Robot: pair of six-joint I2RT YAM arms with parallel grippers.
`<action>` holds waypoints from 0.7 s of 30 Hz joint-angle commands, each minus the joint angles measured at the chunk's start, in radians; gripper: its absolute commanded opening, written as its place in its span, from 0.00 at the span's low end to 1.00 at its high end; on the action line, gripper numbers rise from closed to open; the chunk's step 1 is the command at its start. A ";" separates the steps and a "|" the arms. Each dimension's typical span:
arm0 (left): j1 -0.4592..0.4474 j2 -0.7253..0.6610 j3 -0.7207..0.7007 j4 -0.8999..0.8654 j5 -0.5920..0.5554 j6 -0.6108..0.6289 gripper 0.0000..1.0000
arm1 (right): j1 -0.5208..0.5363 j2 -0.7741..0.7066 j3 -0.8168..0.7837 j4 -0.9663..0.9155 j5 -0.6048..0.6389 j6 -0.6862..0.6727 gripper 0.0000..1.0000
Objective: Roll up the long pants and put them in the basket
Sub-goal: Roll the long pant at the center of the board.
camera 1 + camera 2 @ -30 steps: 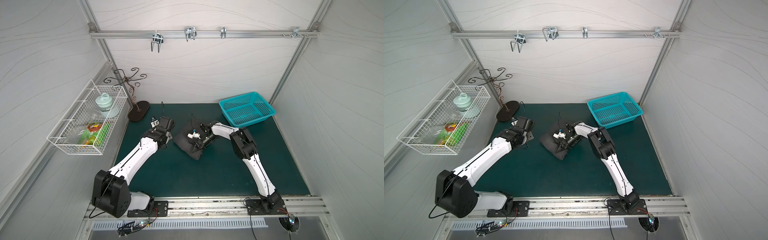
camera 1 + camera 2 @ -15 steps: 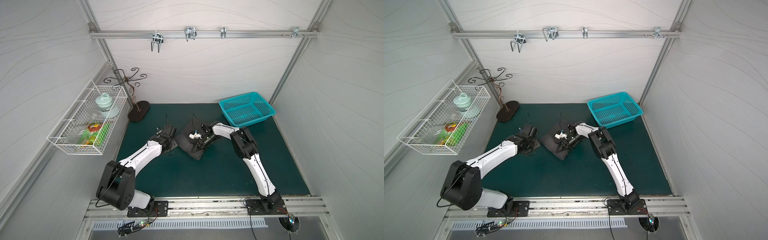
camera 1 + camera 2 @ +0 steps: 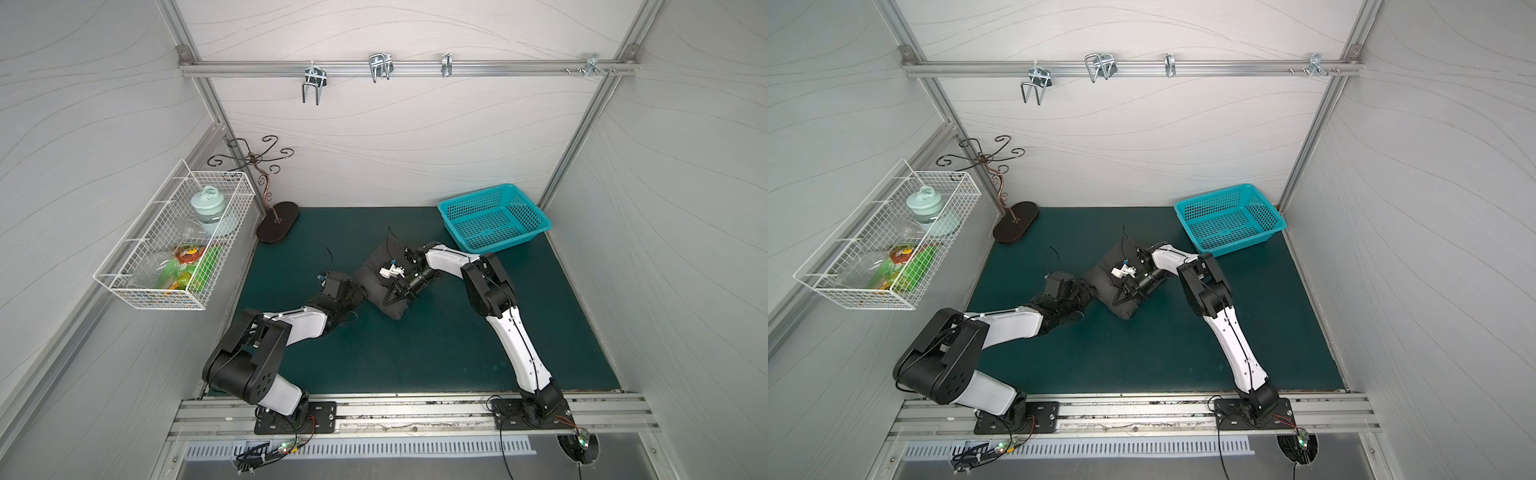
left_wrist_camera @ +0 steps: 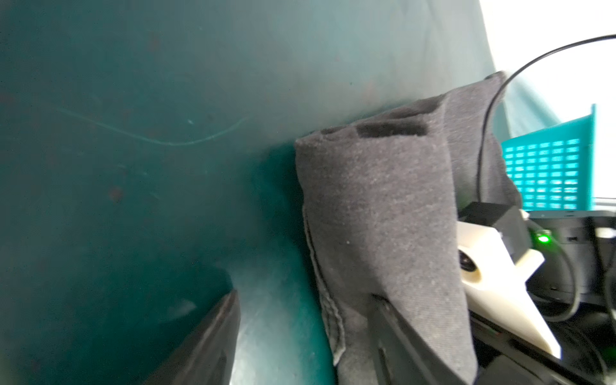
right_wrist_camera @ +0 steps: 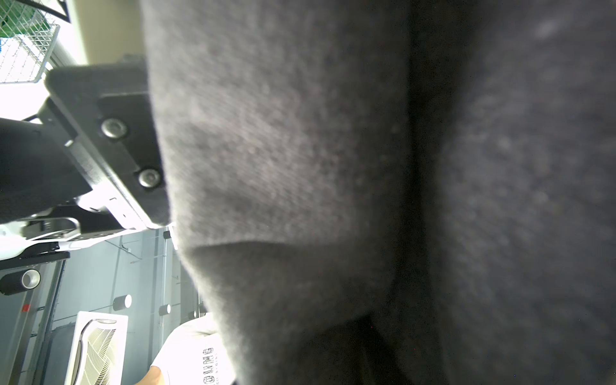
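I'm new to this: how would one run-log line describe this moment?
long pants: bundled on green mat | left gripper: open at bundle's edge | right gripper: shut on the pants

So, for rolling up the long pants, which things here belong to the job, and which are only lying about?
Job: long pants, left gripper, right gripper.

Lying about: teal basket, wire basket, scroll stand, rail hooks.
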 commanded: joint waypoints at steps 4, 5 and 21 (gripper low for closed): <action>-0.004 -0.001 -0.027 0.227 0.079 -0.024 0.67 | 0.003 0.135 -0.052 -0.151 0.300 0.052 0.00; -0.004 -0.007 -0.026 0.229 0.088 -0.016 0.67 | 0.003 0.136 -0.050 -0.153 0.301 0.051 0.00; -0.004 -0.033 0.016 0.224 0.215 0.054 0.67 | 0.003 0.171 -0.005 -0.213 0.357 0.037 0.00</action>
